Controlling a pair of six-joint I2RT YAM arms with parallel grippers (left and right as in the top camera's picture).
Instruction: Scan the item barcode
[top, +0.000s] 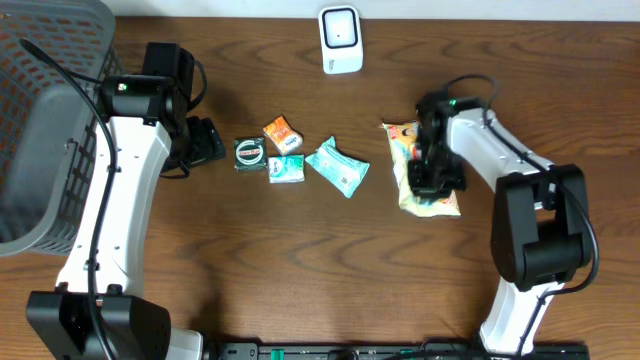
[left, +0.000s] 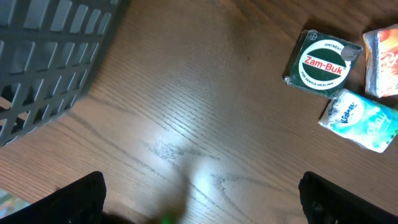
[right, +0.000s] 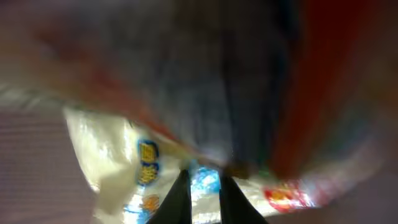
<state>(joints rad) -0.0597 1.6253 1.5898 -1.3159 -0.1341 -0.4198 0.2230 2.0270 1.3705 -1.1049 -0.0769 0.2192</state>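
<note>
**Snack bag gripped, not yet presented to the scanner**

Snack bag (top: 403, 150) is found below and to the right of the scanner (top: 340, 40), well apart from it. It is pinched by the right gripper (top: 437, 175), whose fingers are drawn almost together on the wrapper. In the right wrist view only blurred packaging is seen, close around the fingertips. Whether the bag rests on the table (top: 250, 260) or is just raised cannot be told. No barcode can be made out on it in any view.

The task is judged to be at an early stage. The bag has been taken hold of, but it has not yet been carried to the scanner, turned to show its code, or scanned.

Four smaller things are laid out below and to the left of the scanner: a tin (top: 250, 153), an orange packet (top: 282, 133), a tissue pack (top: 286, 168) and a wipes pack (top: 338, 166). None of them is touched by either arm.

The left gripper (left: 202, 199) is held wide open and empty over bare wood, further left of the scanner than the tin.

A grey basket (top: 40, 60) stands far to the left of the scanner, partly cut off by the frame. Nothing is seen inside the part that shows.
</note>
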